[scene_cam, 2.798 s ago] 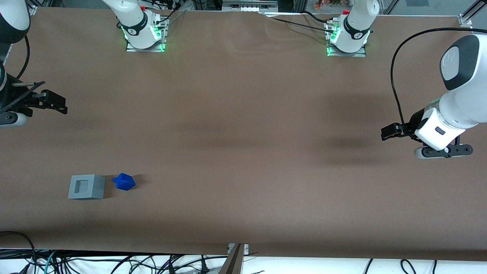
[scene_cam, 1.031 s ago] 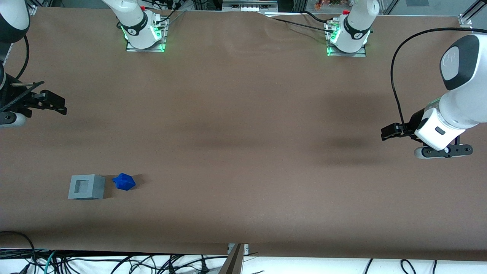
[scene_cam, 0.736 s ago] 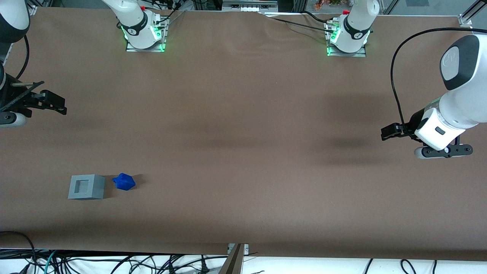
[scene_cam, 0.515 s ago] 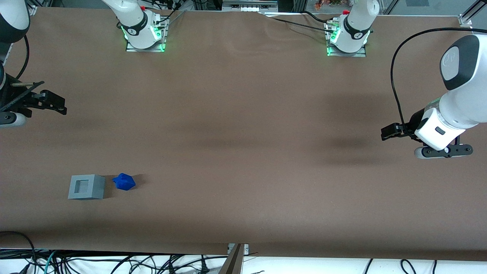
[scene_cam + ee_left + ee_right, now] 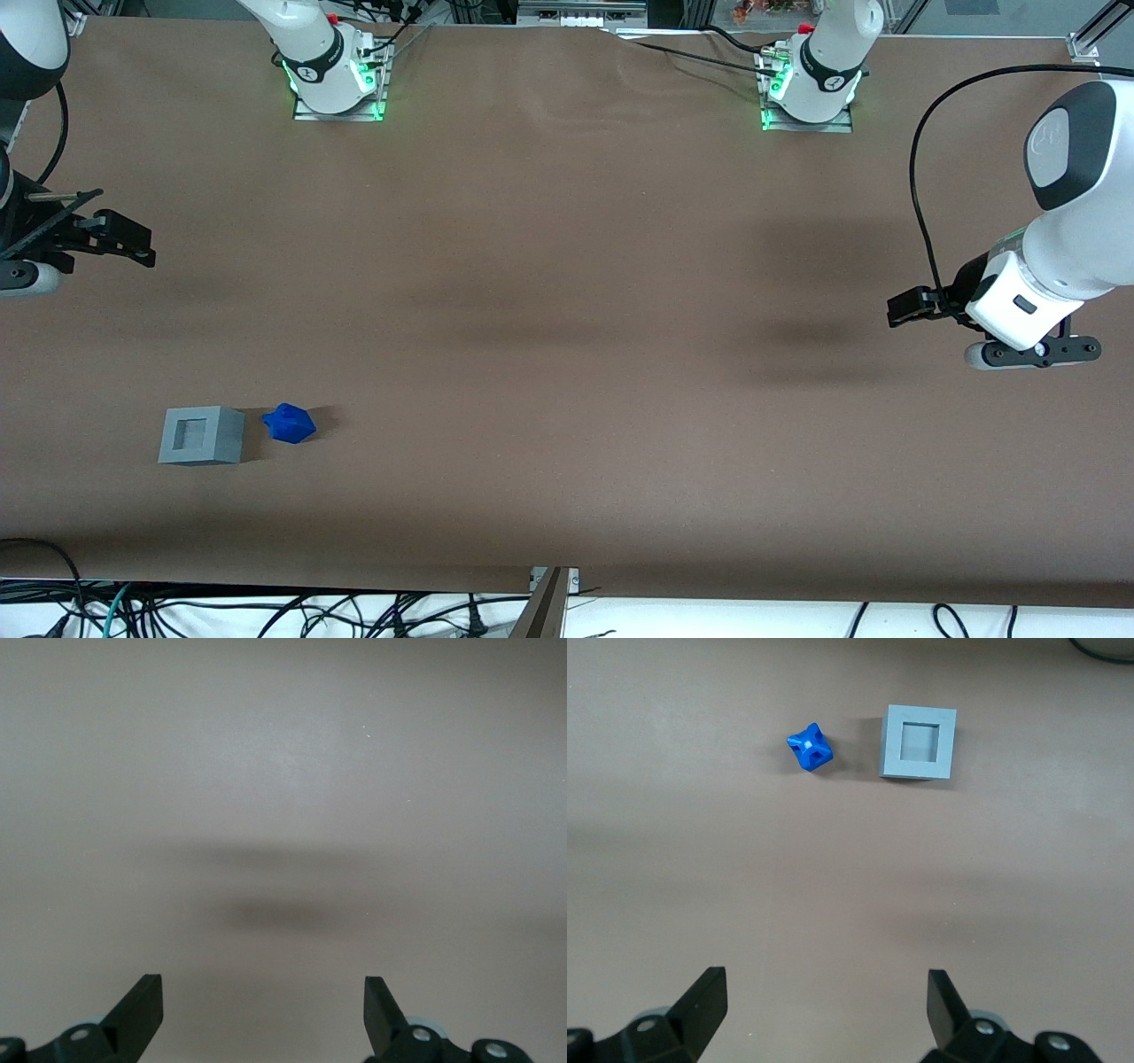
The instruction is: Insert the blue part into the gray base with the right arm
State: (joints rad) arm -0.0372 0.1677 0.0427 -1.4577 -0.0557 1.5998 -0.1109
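The blue part (image 5: 289,424) (image 5: 810,747), a small faceted chunk, lies on the brown table close beside the gray base (image 5: 202,435) (image 5: 920,742) without touching it. The gray base is a cube-like block whose square recess faces up and holds nothing. My right arm's gripper (image 5: 133,241) (image 5: 824,981) hangs above the table at the working arm's end, farther from the front camera than both pieces. Its fingers (image 5: 707,992) stand wide apart and open, with only bare table between them.
Two arm bases with green lights (image 5: 335,84) (image 5: 808,89) are bolted along the table edge farthest from the front camera. The parked arm (image 5: 1036,292) hovers at its own end. Cables (image 5: 266,611) lie below the near table edge.
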